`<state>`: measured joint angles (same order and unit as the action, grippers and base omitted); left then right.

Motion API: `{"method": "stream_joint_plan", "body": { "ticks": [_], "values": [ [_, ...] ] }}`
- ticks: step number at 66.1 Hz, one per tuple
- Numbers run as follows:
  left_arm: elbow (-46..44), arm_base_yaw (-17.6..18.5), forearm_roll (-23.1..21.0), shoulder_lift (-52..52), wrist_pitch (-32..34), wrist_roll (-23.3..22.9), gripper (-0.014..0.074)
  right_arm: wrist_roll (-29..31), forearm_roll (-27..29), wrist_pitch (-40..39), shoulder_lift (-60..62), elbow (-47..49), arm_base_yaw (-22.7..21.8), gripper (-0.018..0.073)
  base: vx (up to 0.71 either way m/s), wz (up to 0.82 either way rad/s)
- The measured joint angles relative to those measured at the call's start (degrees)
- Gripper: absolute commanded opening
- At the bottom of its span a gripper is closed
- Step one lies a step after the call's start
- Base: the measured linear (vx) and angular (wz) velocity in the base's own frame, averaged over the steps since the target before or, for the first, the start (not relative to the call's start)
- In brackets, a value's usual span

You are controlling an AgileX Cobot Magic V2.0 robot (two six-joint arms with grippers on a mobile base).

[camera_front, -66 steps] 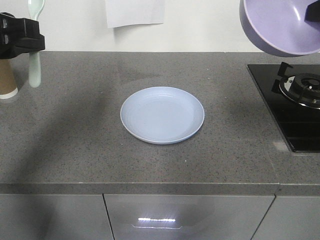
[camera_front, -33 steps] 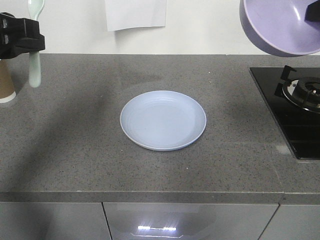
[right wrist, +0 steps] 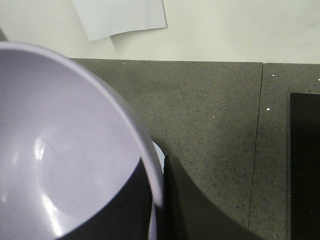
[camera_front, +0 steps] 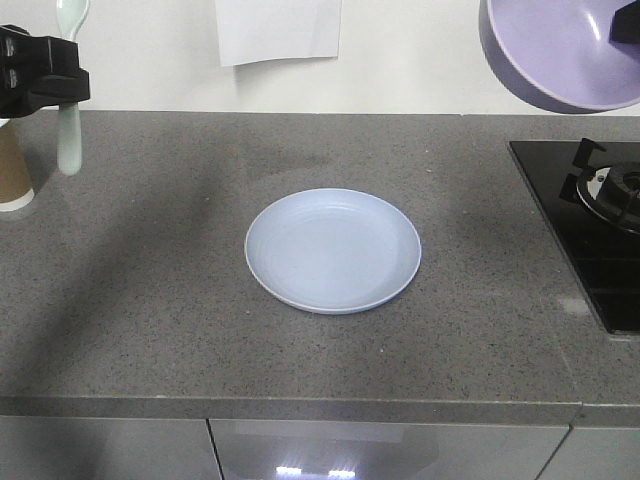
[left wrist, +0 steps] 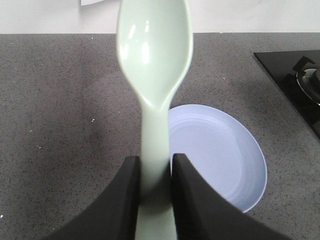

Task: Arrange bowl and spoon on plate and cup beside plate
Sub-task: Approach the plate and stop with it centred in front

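The pale blue plate (camera_front: 333, 250) (left wrist: 215, 155) lies flat in the middle of the grey counter. High at the far left, my left gripper (camera_front: 62, 90) (left wrist: 155, 161) is shut on the mint-green spoon (camera_front: 68, 135) (left wrist: 155, 75); in the front view the spoon stands upright, scoop up. At the top right my right gripper (camera_front: 625, 25) (right wrist: 159, 170) is shut on the rim of the lavender bowl (camera_front: 560, 50) (right wrist: 65, 150), one finger inside and one outside, holding it tilted above the counter. The brown paper cup (camera_front: 12, 165) stands at the left edge, below the left gripper.
A black gas hob (camera_front: 590, 230) (left wrist: 300, 75) fills the counter's right side. A white sheet of paper (camera_front: 278, 30) hangs on the back wall. The counter's front edge runs along the bottom, with grey cabinet doors (camera_front: 380, 450) under it.
In the front view the plate, hob and counter have slid down and to the right in the picture. Both grippers keep their loads at the same spots in the frame.
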<state>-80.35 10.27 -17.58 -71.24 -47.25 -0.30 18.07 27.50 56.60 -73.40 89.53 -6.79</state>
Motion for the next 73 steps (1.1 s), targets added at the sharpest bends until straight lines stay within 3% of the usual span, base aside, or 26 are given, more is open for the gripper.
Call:
{"method": "stream_joint_plan", "body": {
  "ticks": [73],
  "values": [
    [0.00, 0.00, 0.00, 0.00, 0.00, 0.00, -0.0006, 0.00, 0.00, 0.00, 0.00, 0.00, 0.00, -0.0010, 0.03, 0.02]
  ]
}}
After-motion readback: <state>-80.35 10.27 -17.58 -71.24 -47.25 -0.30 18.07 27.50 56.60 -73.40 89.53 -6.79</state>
